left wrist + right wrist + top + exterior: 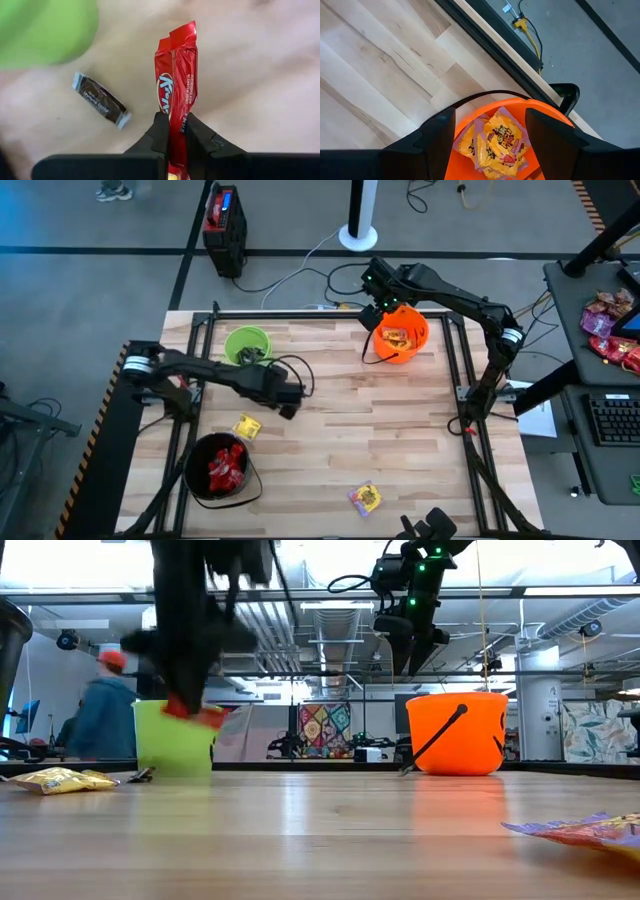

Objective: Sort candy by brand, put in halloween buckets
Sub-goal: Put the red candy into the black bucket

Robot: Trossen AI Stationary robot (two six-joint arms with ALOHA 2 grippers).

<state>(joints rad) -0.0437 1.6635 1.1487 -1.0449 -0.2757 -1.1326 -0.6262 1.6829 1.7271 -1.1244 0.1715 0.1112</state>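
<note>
My left gripper is shut on a red KitKat bar and hangs over the table beside the lime green bucket. A dark-wrapped candy lies flat on the wood under it. The black bucket holds red candies. Over the orange bucket, which holds yellow candies, my right gripper hovers open. One yellow candy lies near the black bucket, and another lies near the table's near edge. My left gripper pinches the KitKat bar between its two fingers at one end of the wrapper. The fingers come from above, pointing down, along the bar's length. The bar sticks out past the fingertips and is lifted clear of the table.
Black metal rails frame the wooden table. A person in a blue top stands in the room beyond. A side desk to the right holds pink-red packets and a keyboard. Bare wood lies between the buckets mid-table.
</note>
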